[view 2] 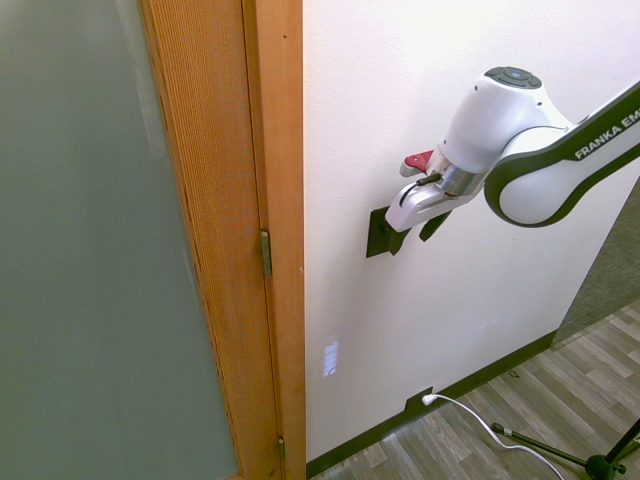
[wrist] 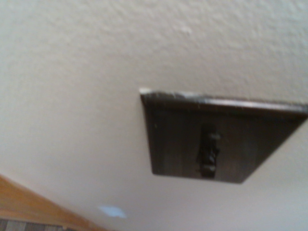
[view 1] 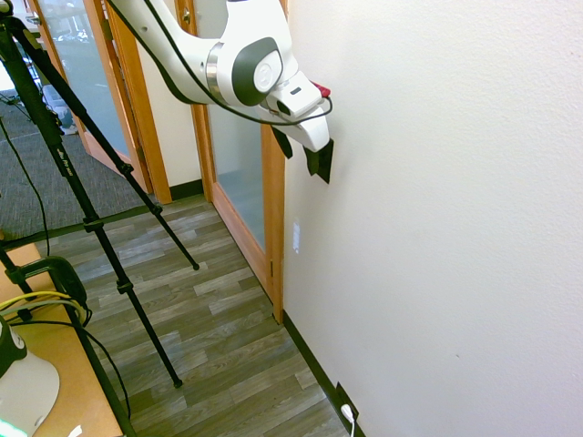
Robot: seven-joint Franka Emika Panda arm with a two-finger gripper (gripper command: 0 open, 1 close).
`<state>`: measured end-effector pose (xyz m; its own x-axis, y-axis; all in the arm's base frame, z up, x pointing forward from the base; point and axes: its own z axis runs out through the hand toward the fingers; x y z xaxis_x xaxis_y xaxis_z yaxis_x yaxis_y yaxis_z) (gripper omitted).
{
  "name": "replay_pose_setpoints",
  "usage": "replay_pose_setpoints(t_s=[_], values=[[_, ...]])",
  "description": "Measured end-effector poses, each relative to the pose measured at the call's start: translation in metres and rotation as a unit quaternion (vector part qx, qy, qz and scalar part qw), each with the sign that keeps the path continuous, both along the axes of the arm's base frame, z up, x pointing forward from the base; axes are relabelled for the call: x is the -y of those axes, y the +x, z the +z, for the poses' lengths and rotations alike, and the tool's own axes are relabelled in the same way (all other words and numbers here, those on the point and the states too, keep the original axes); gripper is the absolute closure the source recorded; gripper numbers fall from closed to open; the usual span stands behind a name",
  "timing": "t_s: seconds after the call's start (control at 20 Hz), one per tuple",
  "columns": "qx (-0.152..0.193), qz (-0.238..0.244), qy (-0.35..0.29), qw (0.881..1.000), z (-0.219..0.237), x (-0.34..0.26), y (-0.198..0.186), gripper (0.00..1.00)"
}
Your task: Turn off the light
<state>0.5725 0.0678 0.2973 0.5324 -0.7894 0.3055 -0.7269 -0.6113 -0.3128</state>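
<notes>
I see a white wall w/ a black switch plate flat on it, near a wood door frame. Low down, a 2nd black plate sits on the wall w/ a white plug. Gray wood floor below.

White wall, black switch, orange wood, grey floor.
Switch plate matte black with black toggle; wall white, lightly textured; arm white with grey joint caps, black fingers, red tab; door frame orange grained wood; floor grey-brown plank pattern; baseboard black.
</notes>
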Motion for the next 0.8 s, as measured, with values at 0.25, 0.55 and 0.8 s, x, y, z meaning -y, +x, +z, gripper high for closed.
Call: replay_pose_setpoints(t_s=[0.25, 0.55, 0.8], values=[[0.049, -0.019, -0.006, 0.999, 0.0, -0.003, 0.0, 1.0], [0.071, -0.022, -0.009, 0.997, 0.0, -0.014, -0.005, 1.0], [0.082, -0.026, -0.007, 0.996, 0.001, -0.012, -0.007, 1.0]])
